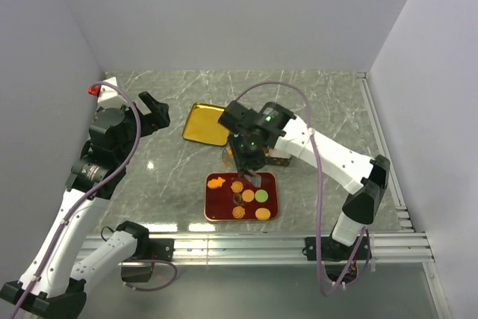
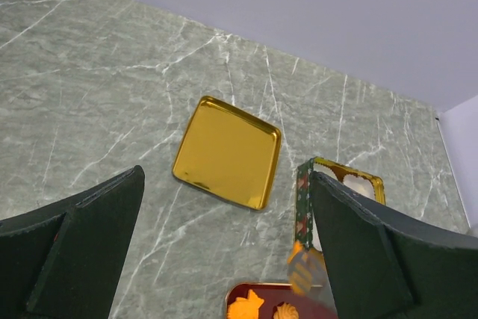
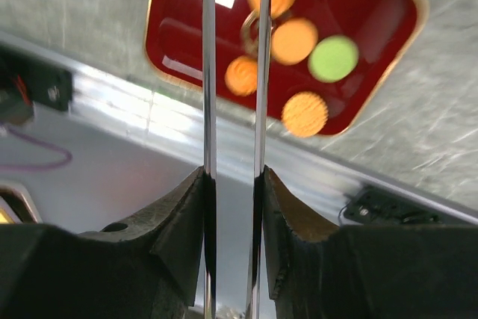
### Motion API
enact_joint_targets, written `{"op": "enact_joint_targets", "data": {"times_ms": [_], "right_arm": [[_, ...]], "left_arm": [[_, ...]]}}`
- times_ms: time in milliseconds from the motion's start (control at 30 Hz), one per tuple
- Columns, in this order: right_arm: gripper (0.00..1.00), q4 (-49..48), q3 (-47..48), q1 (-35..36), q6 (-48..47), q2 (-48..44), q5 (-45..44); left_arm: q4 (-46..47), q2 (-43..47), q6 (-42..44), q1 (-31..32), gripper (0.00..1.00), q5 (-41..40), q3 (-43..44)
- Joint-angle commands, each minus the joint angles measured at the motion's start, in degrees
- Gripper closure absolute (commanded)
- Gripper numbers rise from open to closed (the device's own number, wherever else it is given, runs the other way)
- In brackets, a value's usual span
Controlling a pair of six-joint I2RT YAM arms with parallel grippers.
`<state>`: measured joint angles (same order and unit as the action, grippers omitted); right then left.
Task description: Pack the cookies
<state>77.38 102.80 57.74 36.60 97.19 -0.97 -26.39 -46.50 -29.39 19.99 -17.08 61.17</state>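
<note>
Top: right gripper [image 1: 246, 173] high over red tray [image 1: 211, 214], clear of the cookies [image 1: 247, 196]; left gripper [image 1: 154, 112] off aside.
Left wrist: fingers [image 2: 89, 244] spread wide, empty; tin [image 2: 302, 207] beyond.
Right wrist: blades nearly together, grip unclear.
Likely carrying a cookie; next, release it in the tin.

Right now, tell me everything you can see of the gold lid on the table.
The gold lid is a shallow rounded square, shiny and metal-looking, with a low raised rim all round. It lies flat on the green marbled table, apparently hollow side up, turned at an angle to the table's edges, with nothing in it. It sits behind the red tray and left of the patterned tin, with a gap to both. Only the table touches it.
</note>
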Motion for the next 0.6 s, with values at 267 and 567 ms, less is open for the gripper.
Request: {"op": "enact_joint_targets", "data": {"times_ms": [267,567], "right_arm": [[0.63,4.36,1.17,-15.98,-6.45,-4.37,-6.67],[0.64,1.54,-0.85,-24.41,-10.76,-2.89,-6.59]], "left_arm": [[0.03,-1.22,-0.41,0.31,0.01,1.96,5.01],[0.82,-2.89,-0.76,0.31,0.01,2.40,5.98]]}}
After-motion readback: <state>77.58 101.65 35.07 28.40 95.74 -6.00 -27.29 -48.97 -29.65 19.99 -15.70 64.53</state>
